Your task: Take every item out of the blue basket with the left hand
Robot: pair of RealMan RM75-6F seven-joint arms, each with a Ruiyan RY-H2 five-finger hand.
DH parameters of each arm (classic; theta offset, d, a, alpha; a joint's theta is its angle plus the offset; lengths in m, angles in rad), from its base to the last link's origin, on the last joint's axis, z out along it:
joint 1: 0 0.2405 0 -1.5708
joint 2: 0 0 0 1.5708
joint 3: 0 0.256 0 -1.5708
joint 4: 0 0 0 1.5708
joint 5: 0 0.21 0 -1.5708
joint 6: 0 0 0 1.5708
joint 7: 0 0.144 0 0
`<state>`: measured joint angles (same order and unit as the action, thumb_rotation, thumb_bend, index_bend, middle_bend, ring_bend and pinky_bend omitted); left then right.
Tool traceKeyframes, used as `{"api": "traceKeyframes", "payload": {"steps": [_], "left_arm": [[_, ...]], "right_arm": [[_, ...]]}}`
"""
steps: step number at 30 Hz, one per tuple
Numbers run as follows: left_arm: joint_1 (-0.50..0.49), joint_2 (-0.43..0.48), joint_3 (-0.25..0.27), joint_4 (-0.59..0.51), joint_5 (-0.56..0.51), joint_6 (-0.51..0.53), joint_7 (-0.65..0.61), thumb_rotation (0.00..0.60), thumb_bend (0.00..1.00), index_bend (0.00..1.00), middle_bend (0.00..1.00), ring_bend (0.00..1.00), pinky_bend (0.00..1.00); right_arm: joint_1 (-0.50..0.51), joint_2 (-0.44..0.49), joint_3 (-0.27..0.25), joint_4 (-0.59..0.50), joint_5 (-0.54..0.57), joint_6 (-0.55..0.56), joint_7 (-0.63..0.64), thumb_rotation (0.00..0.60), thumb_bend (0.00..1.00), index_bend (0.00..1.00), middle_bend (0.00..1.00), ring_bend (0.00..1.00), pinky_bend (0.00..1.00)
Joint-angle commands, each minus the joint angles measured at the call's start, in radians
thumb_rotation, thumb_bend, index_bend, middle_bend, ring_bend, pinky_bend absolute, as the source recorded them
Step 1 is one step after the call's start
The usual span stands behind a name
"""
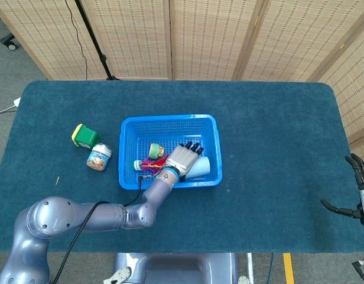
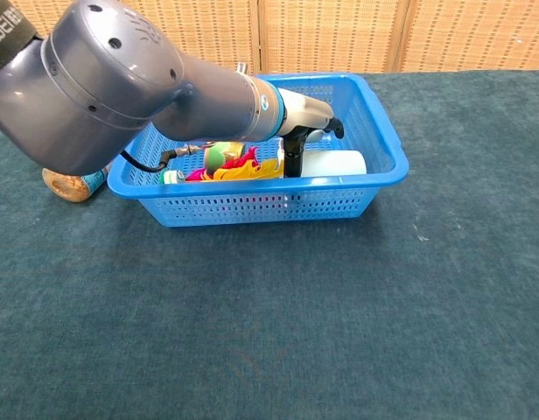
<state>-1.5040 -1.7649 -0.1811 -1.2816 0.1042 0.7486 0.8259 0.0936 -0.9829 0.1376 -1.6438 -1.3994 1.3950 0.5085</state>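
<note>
The blue basket (image 1: pixel 130 155) (image 2: pixel 371 101) stands mid-table. A white cup (image 1: pixel 200 167) (image 2: pixel 336 164) lies on its side at the basket's right end. A small green-and-gold jar (image 1: pixel 154 149) (image 2: pixel 219 156) and a tangle of yellow and pink pieces (image 1: pixel 148 166) (image 2: pixel 238 169) lie in the middle. My left hand (image 1: pixel 183 158) (image 2: pixel 306 115) reaches into the basket over the cup's left end, fingers spread and the thumb pointing down beside the cup; nothing is gripped. My right hand (image 1: pixel 360 175) hangs with its fingers apart at the table's right edge, holding nothing.
Outside the basket on its left are a green box with a yellow lid (image 1: pixel 84 136) and a small food jar (image 1: pixel 99 157) (image 2: pixel 70 186) lying on its side. My left forearm (image 2: pixel 121 83) hides much of the basket's left side in the chest view.
</note>
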Motion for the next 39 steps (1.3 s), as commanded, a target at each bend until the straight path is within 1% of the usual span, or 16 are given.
{"api": "traceKeyframes", "payload": {"steps": [1,2,4,6,7,9,16,21,24,26,28,31,34,35,38,39], "left_arm": [[-0.007,-0.011,0.0,0.013,-0.007,-0.001,0.003,0.6,0.29,0.01,0.0,0.04,0.36],[-0.008,-0.014,0.0,0.016,-0.007,0.0,0.002,0.6,0.32,0.03,0.0,0.07,0.38],[-0.01,-0.021,-0.001,0.023,-0.006,0.008,0.001,0.6,0.4,0.09,0.04,0.15,0.42],[-0.009,-0.03,-0.001,0.032,-0.001,0.022,0.0,0.6,0.48,0.17,0.13,0.22,0.46],[-0.009,-0.032,-0.001,0.034,0.002,0.029,0.001,0.6,0.5,0.21,0.16,0.25,0.47],[-0.003,-0.026,-0.009,0.03,0.026,0.065,-0.009,0.6,0.5,0.24,0.19,0.27,0.48],[0.043,0.042,-0.024,-0.072,0.118,0.137,-0.052,0.6,0.5,0.24,0.19,0.27,0.48],[0.088,0.141,-0.045,-0.196,0.167,0.191,-0.088,0.6,0.5,0.24,0.19,0.27,0.48],[0.129,0.233,-0.054,-0.303,0.219,0.231,-0.118,0.6,0.5,0.24,0.19,0.27,0.48],[0.159,0.292,-0.051,-0.369,0.251,0.259,-0.132,0.6,0.5,0.24,0.19,0.27,0.48],[0.203,0.374,-0.033,-0.451,0.29,0.296,-0.142,0.6,0.5,0.24,0.19,0.27,0.48],[0.265,0.471,-0.003,-0.541,0.341,0.331,-0.167,0.6,0.5,0.24,0.19,0.27,0.48],[0.348,0.568,0.041,-0.616,0.418,0.364,-0.217,0.6,0.5,0.24,0.19,0.27,0.48],[0.391,0.609,0.066,-0.642,0.471,0.373,-0.249,0.6,0.5,0.24,0.19,0.27,0.48],[0.483,0.681,0.124,-0.679,0.595,0.387,-0.329,0.6,0.5,0.24,0.19,0.27,0.48],[0.53,0.71,0.154,-0.693,0.665,0.395,-0.373,0.6,0.5,0.24,0.19,0.26,0.48]], "right_arm": [[0.0,0.0,0.0,0.001,0.0,0.0,0.0,0.6,0.0,0.0,0.0,0.0,0.0],[0.0,0.0,0.0,0.001,0.001,-0.001,0.0,0.6,0.0,0.0,0.0,0.0,0.0],[0.0,0.0,0.0,0.0,0.001,-0.002,0.0,0.6,0.0,0.0,0.0,0.0,0.0],[0.0,0.0,0.0,0.0,0.0,-0.003,0.0,0.6,0.0,0.0,0.0,0.0,0.0],[0.0,0.0,-0.001,-0.001,-0.001,-0.003,0.0,0.6,0.0,0.0,0.0,0.0,0.0],[-0.001,0.001,-0.001,-0.003,-0.004,0.0,0.002,0.6,0.0,0.0,0.0,0.0,0.0],[-0.004,0.003,-0.003,-0.007,-0.014,0.007,0.004,0.6,0.0,0.0,0.0,0.0,0.0],[-0.007,0.006,-0.008,-0.014,-0.027,0.014,0.002,0.6,0.0,0.0,0.0,0.0,0.0],[-0.01,0.007,-0.011,-0.02,-0.038,0.023,-0.001,0.6,0.0,0.0,0.0,0.0,0.0],[-0.011,0.008,-0.012,-0.022,-0.044,0.028,-0.002,0.6,0.0,0.0,0.0,0.0,0.0],[-0.013,0.01,-0.015,-0.027,-0.052,0.034,-0.001,0.6,0.0,0.0,0.0,0.0,0.0],[-0.017,0.013,-0.019,-0.033,-0.064,0.044,-0.003,0.6,0.0,0.0,0.0,0.0,0.0],[-0.021,0.015,-0.025,-0.043,-0.084,0.057,-0.007,0.6,0.0,0.0,0.0,0.0,0.0],[-0.022,0.015,-0.028,-0.046,-0.093,0.061,-0.01,0.6,0.0,0.0,0.0,0.0,0.0],[-0.022,0.014,-0.035,-0.051,-0.107,0.063,-0.016,0.6,0.0,0.0,0.0,0.0,0.0],[-0.022,0.013,-0.038,-0.053,-0.113,0.064,-0.02,0.6,0.0,0.0,0.0,0.0,0.0]]}}
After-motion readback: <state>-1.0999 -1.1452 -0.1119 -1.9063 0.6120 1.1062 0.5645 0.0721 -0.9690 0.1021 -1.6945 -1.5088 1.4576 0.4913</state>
